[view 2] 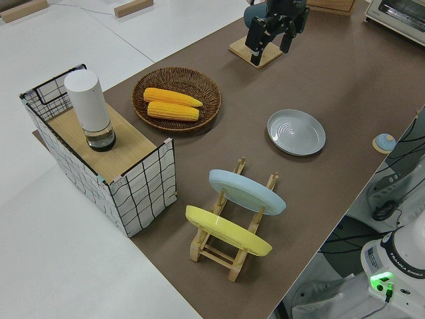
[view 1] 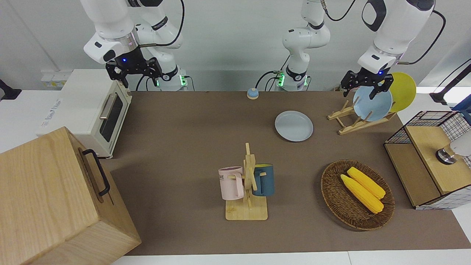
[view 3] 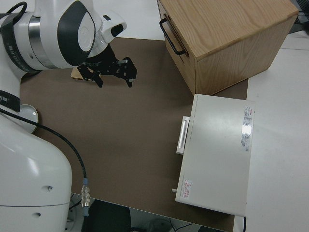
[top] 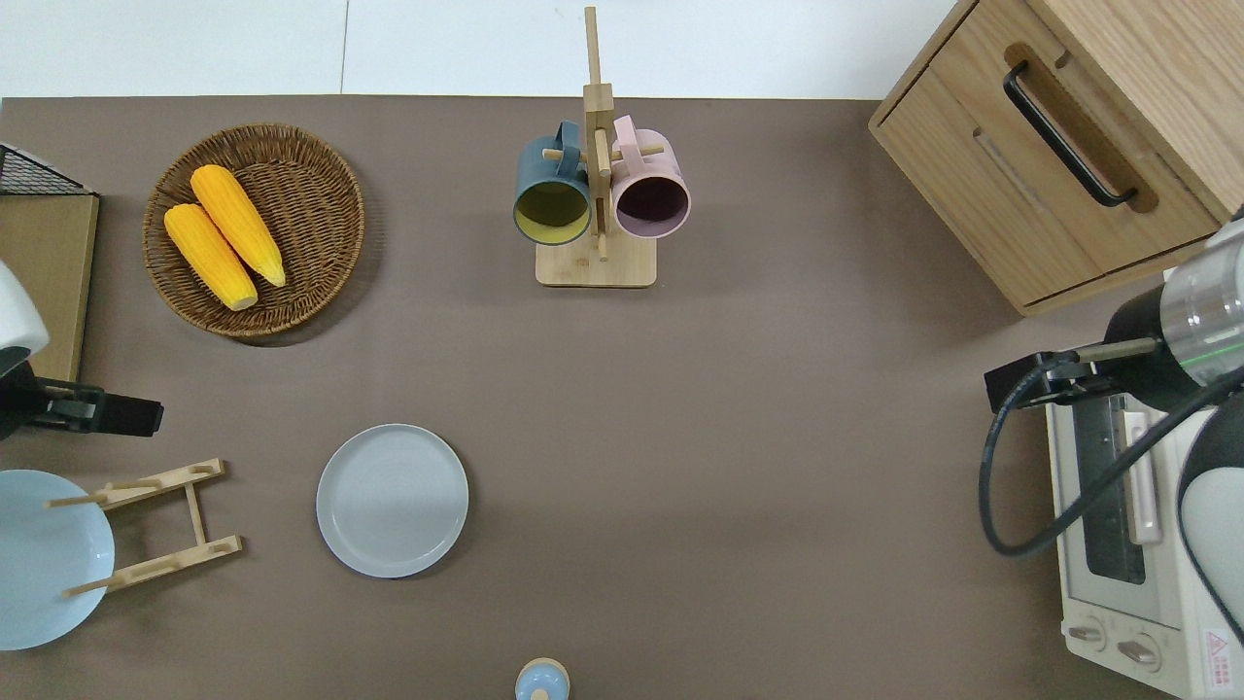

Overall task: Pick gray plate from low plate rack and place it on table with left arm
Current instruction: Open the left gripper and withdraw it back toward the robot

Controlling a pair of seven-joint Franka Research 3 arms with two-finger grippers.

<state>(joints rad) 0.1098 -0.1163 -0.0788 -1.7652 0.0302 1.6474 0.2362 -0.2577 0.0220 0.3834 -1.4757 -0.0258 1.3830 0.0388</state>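
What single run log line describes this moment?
round pale gray plate: flat on brown table, beside low wooden rack | left gripper: open, empty, raised | right arm: parked

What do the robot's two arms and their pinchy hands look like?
Both arms are white and chunky, with dark gray round joint caps and black cables looping along them. The left gripper and right gripper are black, each with two fingers. A small blue light glows above each.
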